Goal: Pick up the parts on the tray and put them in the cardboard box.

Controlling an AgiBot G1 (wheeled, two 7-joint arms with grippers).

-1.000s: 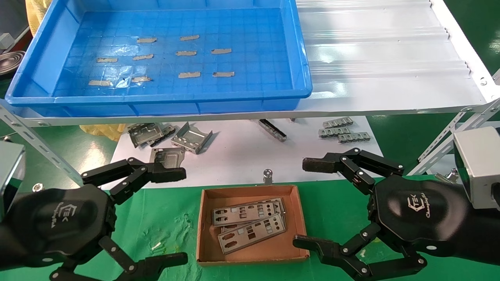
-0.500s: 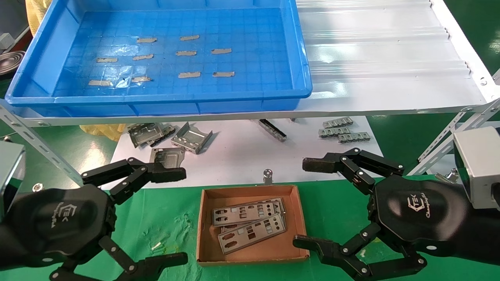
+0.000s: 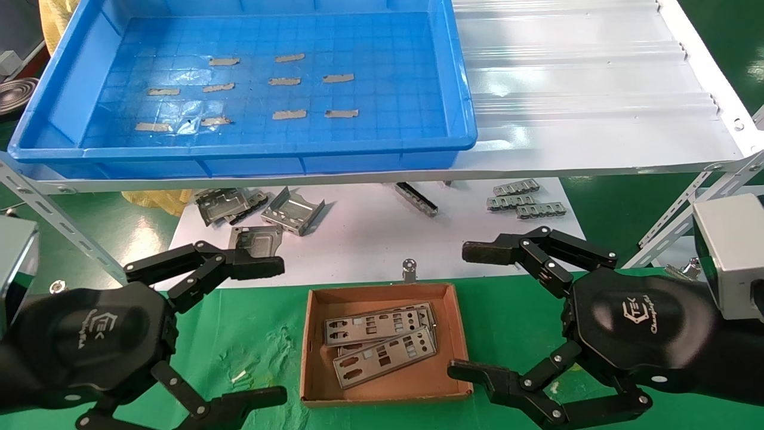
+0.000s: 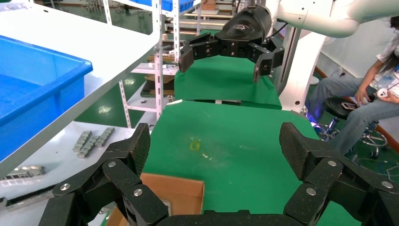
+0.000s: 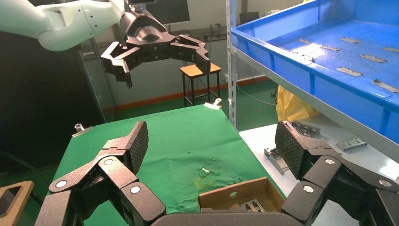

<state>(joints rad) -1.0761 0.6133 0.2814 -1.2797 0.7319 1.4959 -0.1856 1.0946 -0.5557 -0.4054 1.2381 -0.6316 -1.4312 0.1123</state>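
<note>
Low in the centre of the head view, between both tools, sits the cardboard box (image 3: 382,343) on the green counter (image 3: 250,334), holding the parts (image 3: 382,343): at least two punched plates stacked, long axes running left to right with a slight upward tilt toward the right. Higher, at upper left of the frame, lies the tray (image 3: 459,89), showing only tape strips (image 3: 286,80) on its gridded floor, no plates. Left tool (image 3: 262,328) at lower left, spread wide and empty; right tool (image 3: 471,310) at lower right, likewise spread and empty, its lower finger just beside the box's right wall. Judged from this, nothing left to fetch; task seemingly finished. Readable on both tool housings: an "FTEK"-like logo, with cursive script on the right one, seemingly "Champlight" but not certain.
</note>
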